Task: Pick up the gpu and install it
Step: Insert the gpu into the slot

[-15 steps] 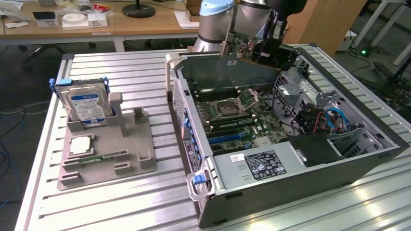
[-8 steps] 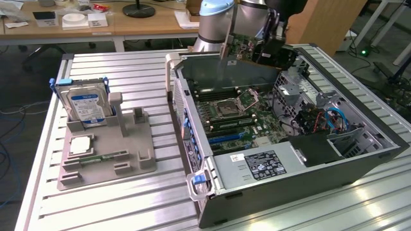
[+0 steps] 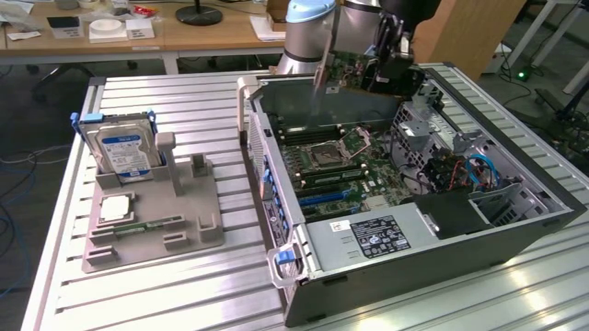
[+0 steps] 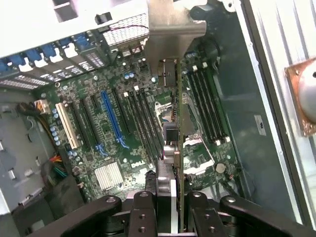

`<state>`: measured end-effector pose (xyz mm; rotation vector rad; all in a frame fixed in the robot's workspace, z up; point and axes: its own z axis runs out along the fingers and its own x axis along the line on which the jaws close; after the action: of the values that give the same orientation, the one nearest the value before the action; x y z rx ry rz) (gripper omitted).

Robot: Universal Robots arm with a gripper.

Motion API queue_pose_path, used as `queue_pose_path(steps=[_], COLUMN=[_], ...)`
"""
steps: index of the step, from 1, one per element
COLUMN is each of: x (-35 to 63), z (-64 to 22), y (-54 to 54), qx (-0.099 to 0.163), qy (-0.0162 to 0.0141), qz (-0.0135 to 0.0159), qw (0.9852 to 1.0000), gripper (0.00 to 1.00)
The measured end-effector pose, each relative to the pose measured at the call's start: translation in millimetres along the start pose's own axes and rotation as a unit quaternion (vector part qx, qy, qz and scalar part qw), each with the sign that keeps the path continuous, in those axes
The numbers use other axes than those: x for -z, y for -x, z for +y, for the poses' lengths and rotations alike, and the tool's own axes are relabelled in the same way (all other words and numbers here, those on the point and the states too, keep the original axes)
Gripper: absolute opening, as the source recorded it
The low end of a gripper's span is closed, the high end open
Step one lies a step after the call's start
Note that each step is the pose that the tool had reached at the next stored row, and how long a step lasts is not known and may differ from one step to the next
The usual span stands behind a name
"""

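My end effector [image 4: 173, 197] clamps thin dark-edged gpu card [image 3: 350, 69] over green motherboard [image 4: 89, 89]; tilt could miss long blue slot [image 4: 112, 118], jam.

The gripper [image 4: 174, 206] covers the near end of the edge-on gpu [image 4: 178, 148].

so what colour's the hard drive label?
Blue and white; the drive label shows best in the exterior view.

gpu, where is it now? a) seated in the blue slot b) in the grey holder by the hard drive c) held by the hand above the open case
c: the hand grips the gpu over the open case, above the motherboard, not in a slot.
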<state>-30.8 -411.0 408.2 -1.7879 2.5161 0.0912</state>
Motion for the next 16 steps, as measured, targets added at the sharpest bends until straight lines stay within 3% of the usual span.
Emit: queue_pose_path(steps=[3, 7, 11, 12, 15, 16], x=[-0.2, -0.6, -1.9, -2.1, -2.8, -3.1], z=[0.0, 0.0, -0.1, -0.1, -0.1, 0.0], y=[0.0, 0.0, -0.1, -0.2, -0.2, -0.2], qx=[0.026, 0.061, 0.087, 0.091, 0.1, 0.103], qy=[0.002, 0.0046, 0.0043, 0.0017, -0.0111, -0.0139], qz=[0.0004, 0.001, 0.0007, 0.0002, -0.0032, -0.004], qw=[0.9997, 0.9982, 0.9962, 0.9958, 0.9949, 0.9946], gripper=[0.28, 0.28, 0.28, 0.28, 0.28, 0.28])
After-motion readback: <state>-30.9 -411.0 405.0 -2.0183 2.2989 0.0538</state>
